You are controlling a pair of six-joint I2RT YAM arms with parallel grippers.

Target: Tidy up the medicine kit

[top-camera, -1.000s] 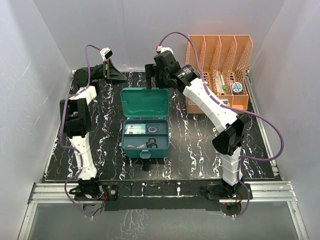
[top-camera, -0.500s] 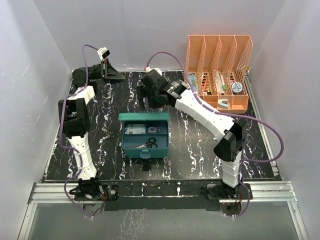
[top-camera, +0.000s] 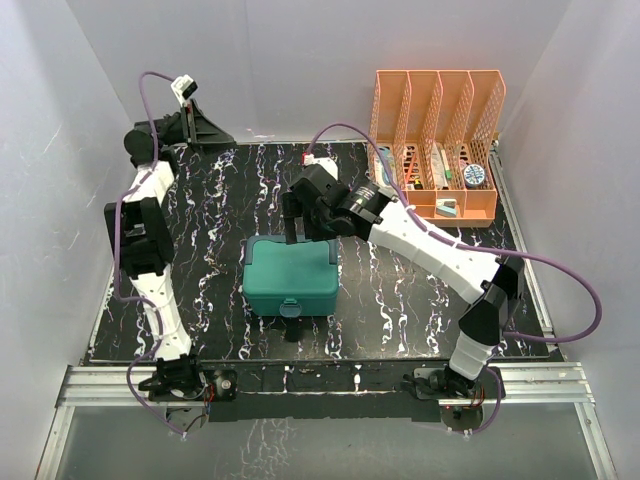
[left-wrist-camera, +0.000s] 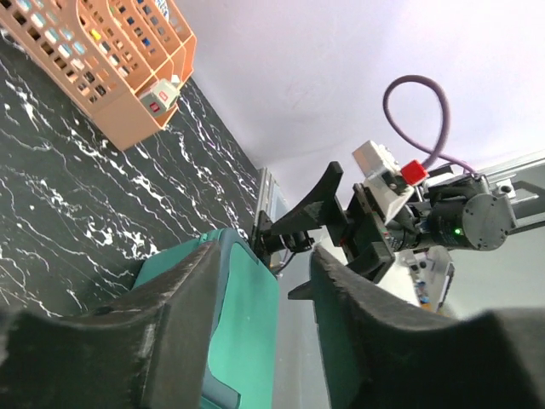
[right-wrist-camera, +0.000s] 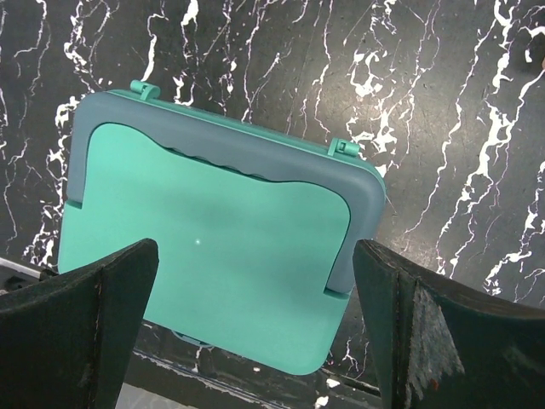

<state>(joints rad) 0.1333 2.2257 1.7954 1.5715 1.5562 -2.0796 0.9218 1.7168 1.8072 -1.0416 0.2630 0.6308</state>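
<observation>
The medicine kit [top-camera: 290,274] is a teal box in the middle of the black marbled table, its lid down and its small latch [top-camera: 290,308] facing the near edge. My right gripper [top-camera: 296,226] hovers open over the kit's back edge. In the right wrist view its two fingers straddle the lid [right-wrist-camera: 221,221] without touching it, and the right gripper [right-wrist-camera: 255,256] holds nothing. My left gripper [top-camera: 205,127] is raised at the far left corner, away from the kit. Seen from the left wrist, the left gripper [left-wrist-camera: 264,260] shows a gap between empty fingers, with the kit [left-wrist-camera: 247,328] beyond.
An orange mesh file rack [top-camera: 440,140] with small items in its slots stands at the back right; it shows at upper left as the rack [left-wrist-camera: 111,77] in the left wrist view. White walls close in the table on three sides. A metal rail [top-camera: 320,380] runs along the near edge.
The kit's lid has gone from standing open to shut. My right gripper came forward and down behind it. My left arm swung up and back towards the far left corner.
</observation>
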